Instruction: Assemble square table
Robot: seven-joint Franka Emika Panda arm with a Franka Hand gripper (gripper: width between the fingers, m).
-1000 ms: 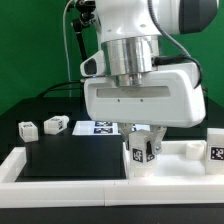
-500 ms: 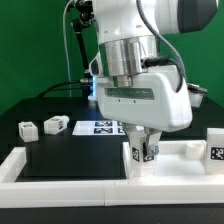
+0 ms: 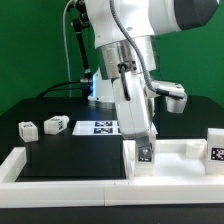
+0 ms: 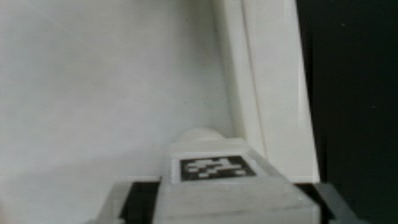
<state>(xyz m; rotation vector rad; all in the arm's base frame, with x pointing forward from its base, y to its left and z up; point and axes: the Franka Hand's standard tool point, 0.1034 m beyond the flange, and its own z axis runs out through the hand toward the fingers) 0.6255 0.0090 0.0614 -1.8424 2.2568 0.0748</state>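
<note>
While the tool point(image 3: 145, 151) is clamped shut around one tagged leg point(image 3: 145, 156), holding it upright at the table top point(image 3: 178, 161) corner on the exterior view's left, a loose leg point(image 3: 27, 128) and a second loose leg point(image 3: 56, 125) sit on the desk point(image 3: 75, 155), well apart from it. Can't tell if it's seated.

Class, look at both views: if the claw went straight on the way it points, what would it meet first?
Probably the top, near its corner. The claw, shut on a leg, points down at it; whether the leg touches it yet is unclear.
</note>
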